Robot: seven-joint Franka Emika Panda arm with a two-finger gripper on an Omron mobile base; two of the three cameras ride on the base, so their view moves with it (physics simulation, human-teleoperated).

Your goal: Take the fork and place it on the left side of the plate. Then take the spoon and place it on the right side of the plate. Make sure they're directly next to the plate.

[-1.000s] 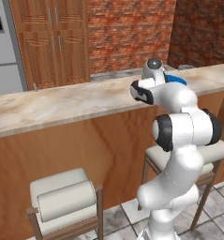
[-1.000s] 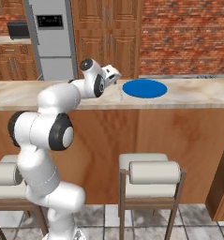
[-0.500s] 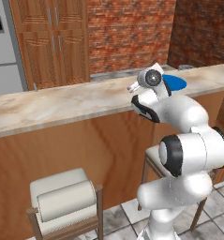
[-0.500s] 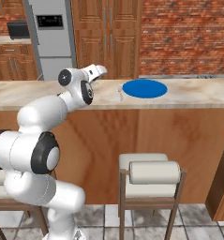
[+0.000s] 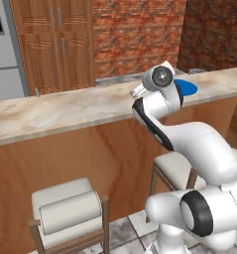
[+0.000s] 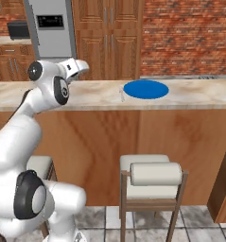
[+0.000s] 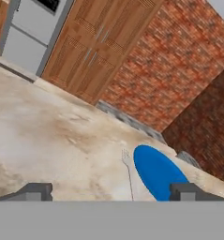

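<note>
While checking against a second back, left base view: finds the arm [image 5: 189, 144] folded back toward the base, wrist up at the counter [image 5: 65, 111] edge rather than reaching out over the top. Catches the plate [image 5: 188, 88] as a blue sliver behind the wrist, unmoved.

Right base view: same retreat, with the wrist pulled well left of the plate [image 6: 146, 89] and no longer hovering beside it. Puts the fork [image 6: 122, 93] flat on the counter, just beside the plate's left edge, close enough to count as directly next to it; can't tell whether touching.

Hand view: looks along the counter at fork [image 7: 128, 169] and plate [image 7: 159, 172] side by side, fork tines pointing away. Shows gripper [image 7: 112, 192] spread wide, nothing between the tips, both things well ahead of it.

Reads as fork half done and released, pull-away under way. Leaves the spoon as the next pick, then the plate's right side. Worth watching: not nudging the fork on the return pass.
</note>
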